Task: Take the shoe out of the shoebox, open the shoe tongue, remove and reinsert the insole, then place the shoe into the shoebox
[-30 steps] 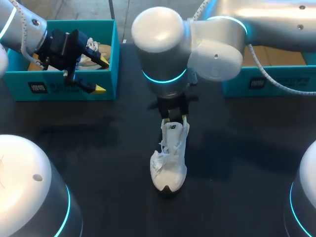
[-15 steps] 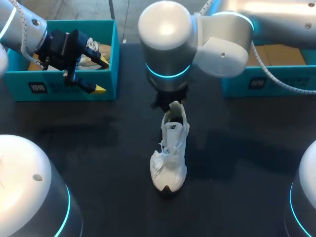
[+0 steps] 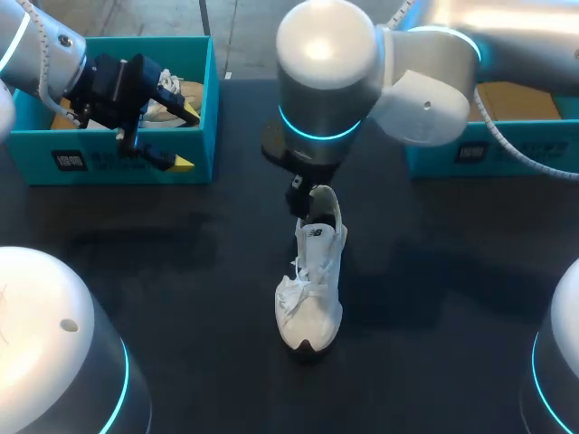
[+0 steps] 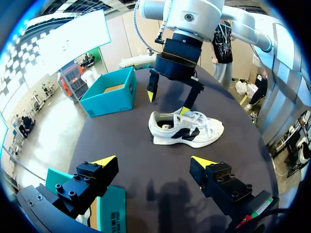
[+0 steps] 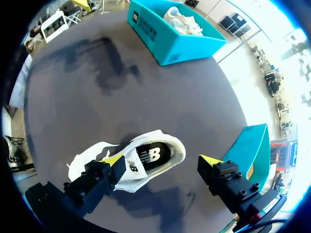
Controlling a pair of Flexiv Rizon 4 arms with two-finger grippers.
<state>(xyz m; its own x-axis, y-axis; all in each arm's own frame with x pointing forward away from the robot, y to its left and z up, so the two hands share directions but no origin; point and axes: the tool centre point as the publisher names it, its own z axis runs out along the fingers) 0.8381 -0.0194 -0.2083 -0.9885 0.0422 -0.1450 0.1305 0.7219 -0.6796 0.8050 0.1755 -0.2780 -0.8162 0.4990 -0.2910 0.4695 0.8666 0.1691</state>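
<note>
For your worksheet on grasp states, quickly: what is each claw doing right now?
Left claw: open, holding nothing.
Right claw: open over the shoe, holding nothing.

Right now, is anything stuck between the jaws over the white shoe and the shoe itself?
Nothing visible is. The right arm's jaws stand open just over the heel end of the white lace-up sneaker, with no other object between them and it.

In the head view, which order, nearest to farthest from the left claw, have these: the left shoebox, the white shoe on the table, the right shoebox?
1. Left shoebox, just under the left claw.
2. White shoe, in the table's middle.
3. Right shoebox, at the table's right side.
</note>
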